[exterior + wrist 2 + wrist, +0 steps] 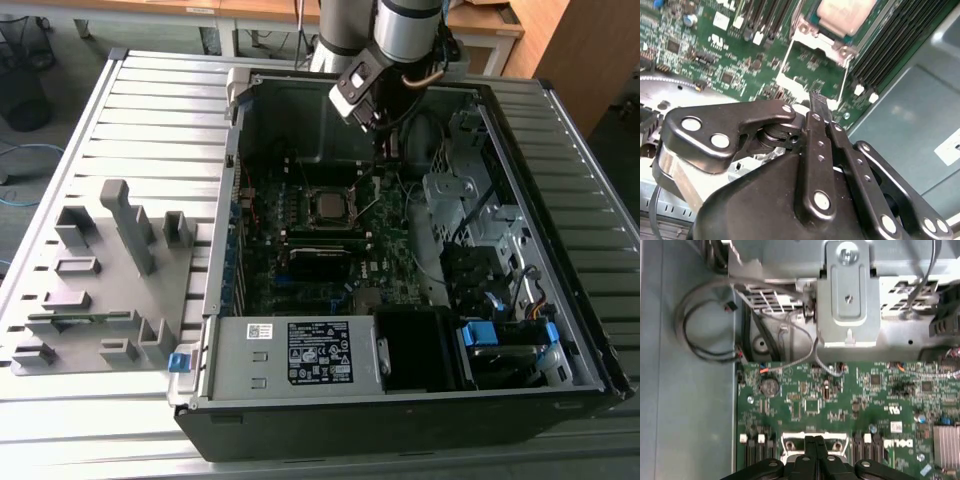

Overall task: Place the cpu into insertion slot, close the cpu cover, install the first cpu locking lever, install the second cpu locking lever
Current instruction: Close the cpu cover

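The cpu, a small square chip with a dull silver top, lies in its socket on the green motherboard inside the open computer case. In the second wrist view the cpu has the silvery cpu cover framing its near edge, and thin wire locking levers run beside the socket. My gripper hangs above the board just behind the socket. In both wrist views its black fingers are pressed together, shut, with nothing visible between them, and the fingertips sit over the socket's edge.
A power supply with a white label fills the case's front. Metal drive cages and loose cables stand at the exterior view's right. A grey fixture with upright blocks lies on the slatted table at the exterior view's left.
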You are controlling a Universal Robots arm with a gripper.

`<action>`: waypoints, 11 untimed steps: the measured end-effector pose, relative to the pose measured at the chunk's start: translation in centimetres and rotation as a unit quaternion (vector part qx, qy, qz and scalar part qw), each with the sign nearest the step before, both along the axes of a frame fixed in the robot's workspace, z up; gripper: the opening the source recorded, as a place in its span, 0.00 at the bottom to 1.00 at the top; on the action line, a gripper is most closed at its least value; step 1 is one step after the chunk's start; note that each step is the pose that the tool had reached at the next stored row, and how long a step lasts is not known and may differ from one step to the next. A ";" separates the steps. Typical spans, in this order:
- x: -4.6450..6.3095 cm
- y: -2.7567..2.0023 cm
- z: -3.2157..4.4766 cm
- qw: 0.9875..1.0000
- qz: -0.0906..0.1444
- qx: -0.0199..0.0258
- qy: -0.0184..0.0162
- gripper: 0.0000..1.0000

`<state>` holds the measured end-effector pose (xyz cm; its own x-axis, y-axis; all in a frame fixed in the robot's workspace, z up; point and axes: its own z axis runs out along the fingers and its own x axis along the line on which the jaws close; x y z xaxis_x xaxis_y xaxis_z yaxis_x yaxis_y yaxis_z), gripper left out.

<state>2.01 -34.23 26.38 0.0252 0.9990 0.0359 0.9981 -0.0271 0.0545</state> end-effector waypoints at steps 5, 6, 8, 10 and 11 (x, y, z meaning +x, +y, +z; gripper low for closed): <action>1.4 0.00 -0.02 1.000 0.000 0.000 0.000 0.10; 1.6 0.00 -0.03 1.000 0.000 0.000 0.000 0.10; 1.9 0.00 -0.04 1.000 0.000 0.000 0.000 0.10; 2.0 0.00 -0.11 1.000 0.000 0.000 0.000 0.10; 2.1 0.00 -0.18 1.000 0.000 0.000 0.000 0.10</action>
<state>4.13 -34.23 26.20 0.0252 0.9990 0.0358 0.9981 -0.0271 0.0545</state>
